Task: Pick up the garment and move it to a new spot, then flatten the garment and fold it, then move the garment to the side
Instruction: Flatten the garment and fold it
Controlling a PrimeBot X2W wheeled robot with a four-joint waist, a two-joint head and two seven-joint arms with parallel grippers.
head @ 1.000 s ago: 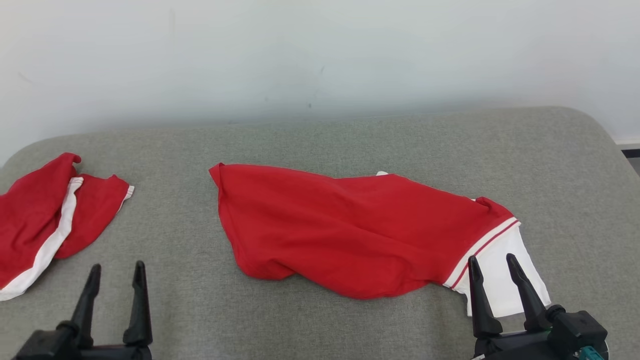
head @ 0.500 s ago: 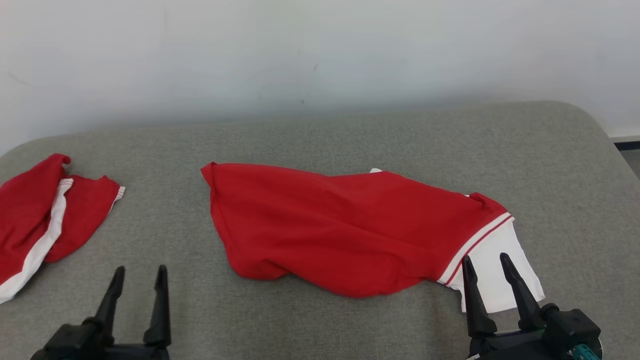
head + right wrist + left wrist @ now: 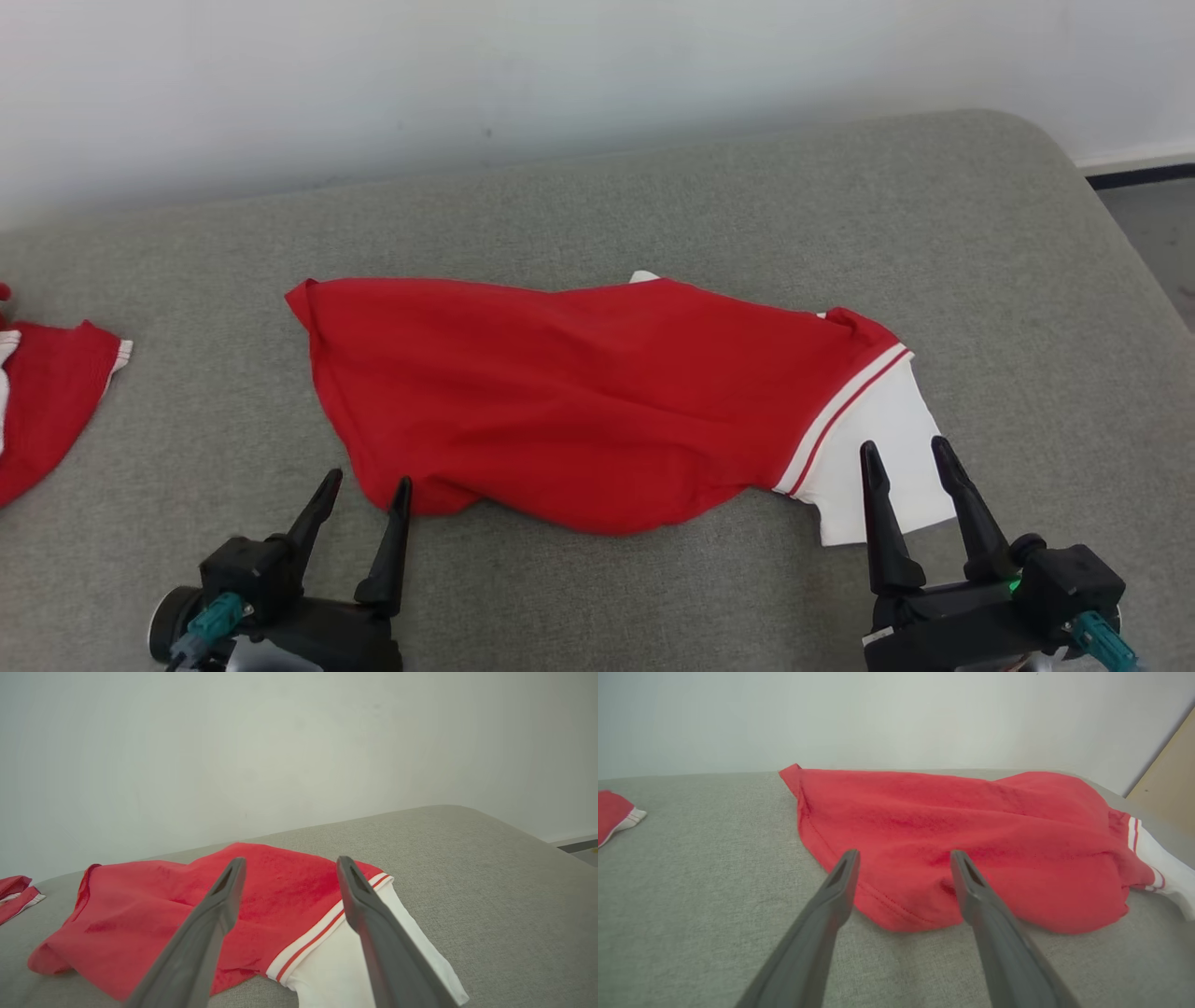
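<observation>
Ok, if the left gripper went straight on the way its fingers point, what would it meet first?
Probably the near edge of the red garment, just ahead of the left gripper; its height is unclear.

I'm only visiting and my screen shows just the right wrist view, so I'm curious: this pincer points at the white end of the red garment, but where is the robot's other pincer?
Observer: The left pincer sits at the red garment's near left corner. In the head view, one fingertip overlaps the hem.
Visitor: Has it grabbed the cloth there?
Observer: No. In its own wrist view its fingers stand wide apart on either side of that hem corner, and the cloth lies slack on the grey cushion.
</observation>
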